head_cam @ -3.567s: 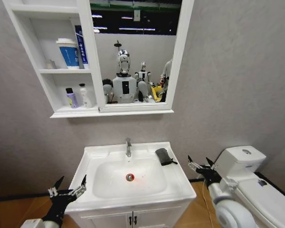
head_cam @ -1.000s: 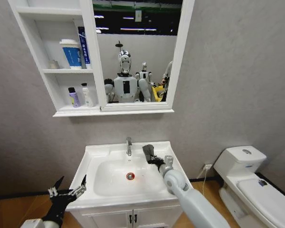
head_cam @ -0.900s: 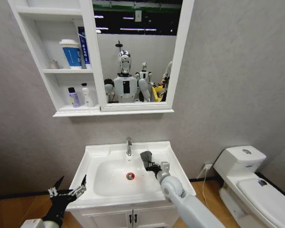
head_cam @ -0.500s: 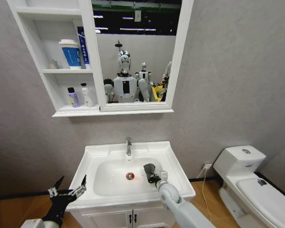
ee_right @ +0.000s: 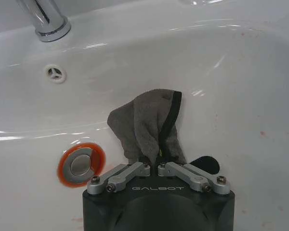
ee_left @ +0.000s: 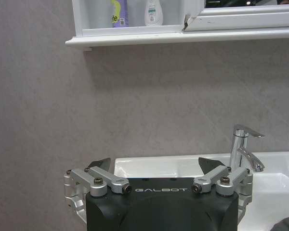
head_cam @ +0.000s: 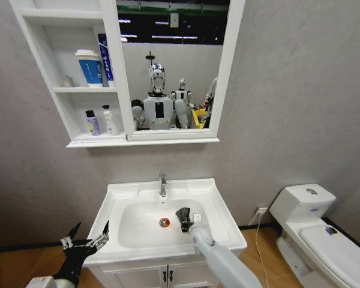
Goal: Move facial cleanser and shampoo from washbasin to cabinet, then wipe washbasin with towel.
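Observation:
My right gripper (head_cam: 185, 225) (ee_right: 154, 166) is shut on the dark grey towel (head_cam: 183, 216) (ee_right: 147, 128), which hangs into the bowl of the white washbasin (head_cam: 117, 201) (ee_right: 241, 77), just right of the red-ringed drain (head_cam: 164, 222) (ee_right: 81, 164). The chrome tap (head_cam: 162, 185) (ee_right: 44, 19) stands behind. Two small bottles, a purple one (head_cam: 92, 123) and a white one (head_cam: 107, 120), stand in the lowest niche of the wall cabinet (head_cam: 113, 72). My left gripper (head_cam: 84, 241) (ee_left: 154, 169) waits open, low beside the washbasin's left front corner.
A white toilet (head_cam: 315, 225) stands to the right of the vanity. The cabinet's middle shelf holds a blue and white cup (head_cam: 88, 67) and a blue tube (head_cam: 104, 59). The mirror (head_cam: 171, 66) reflects robots in the room behind.
My right arm came in from beside the toilet, took the towel off the basin's right rim and has dragged it down into the bowl toward the drain. The left arm has not moved.

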Tool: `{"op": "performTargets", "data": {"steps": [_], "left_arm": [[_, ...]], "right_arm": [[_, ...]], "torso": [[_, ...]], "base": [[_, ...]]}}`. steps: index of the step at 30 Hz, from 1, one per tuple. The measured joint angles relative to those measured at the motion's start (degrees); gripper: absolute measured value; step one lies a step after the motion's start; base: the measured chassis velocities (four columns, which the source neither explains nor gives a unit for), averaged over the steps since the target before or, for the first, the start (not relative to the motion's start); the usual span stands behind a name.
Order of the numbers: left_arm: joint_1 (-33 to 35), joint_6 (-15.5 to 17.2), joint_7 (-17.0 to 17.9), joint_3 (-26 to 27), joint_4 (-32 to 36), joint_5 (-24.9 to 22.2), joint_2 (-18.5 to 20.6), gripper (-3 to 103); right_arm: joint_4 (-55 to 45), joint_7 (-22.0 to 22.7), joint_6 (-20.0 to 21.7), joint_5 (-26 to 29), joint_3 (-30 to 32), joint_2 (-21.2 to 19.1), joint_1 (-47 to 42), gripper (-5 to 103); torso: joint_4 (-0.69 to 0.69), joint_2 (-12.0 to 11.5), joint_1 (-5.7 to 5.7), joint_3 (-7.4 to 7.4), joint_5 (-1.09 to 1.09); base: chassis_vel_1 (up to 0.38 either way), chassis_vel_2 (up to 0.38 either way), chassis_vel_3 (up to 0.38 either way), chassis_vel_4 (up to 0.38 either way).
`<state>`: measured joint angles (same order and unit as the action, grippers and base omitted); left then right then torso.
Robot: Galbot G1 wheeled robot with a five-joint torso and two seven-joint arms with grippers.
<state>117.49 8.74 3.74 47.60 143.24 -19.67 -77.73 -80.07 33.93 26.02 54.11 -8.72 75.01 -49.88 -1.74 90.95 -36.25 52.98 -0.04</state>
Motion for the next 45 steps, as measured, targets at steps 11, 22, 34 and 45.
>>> {"op": "performTargets", "data": {"steps": [11,22,34,45], "left_arm": [[0.0,0.0,0.0,0.0,0.0,0.0,0.0,100],[0.0,0.0,0.0,0.0,0.0,0.0,0.0,100],[0.0,0.0,0.0,0.0,0.0,0.0,0.0,100],[0.0,0.0,0.0,0.0,0.0,0.0,0.0,100]], "right_arm": [[7.6,-2.6,-0.2,0.6,-0.1,8.0,3.6,2],[10.3,-5.6,-1.9,-1.0,-4.3,13.7,4.3,2],[4.1,-7.5,-3.3,-8.3,-1.3,6.7,-0.8,2],[4.5,-8.1,-3.1,-7.4,1.3,5.6,-1.7,2]], "torso": [[0.0,0.0,0.0,0.0,0.0],[0.0,0.0,0.0,0.0,0.0],[-0.01,0.0,0.0,0.0,0.01],[-0.01,0.0,0.0,0.0,0.0]], "base": [[0.0,0.0,0.0,0.0],[0.0,0.0,0.0,0.0],[0.0,0.0,0.0,0.0],[0.0,0.0,0.0,0.0]]}}
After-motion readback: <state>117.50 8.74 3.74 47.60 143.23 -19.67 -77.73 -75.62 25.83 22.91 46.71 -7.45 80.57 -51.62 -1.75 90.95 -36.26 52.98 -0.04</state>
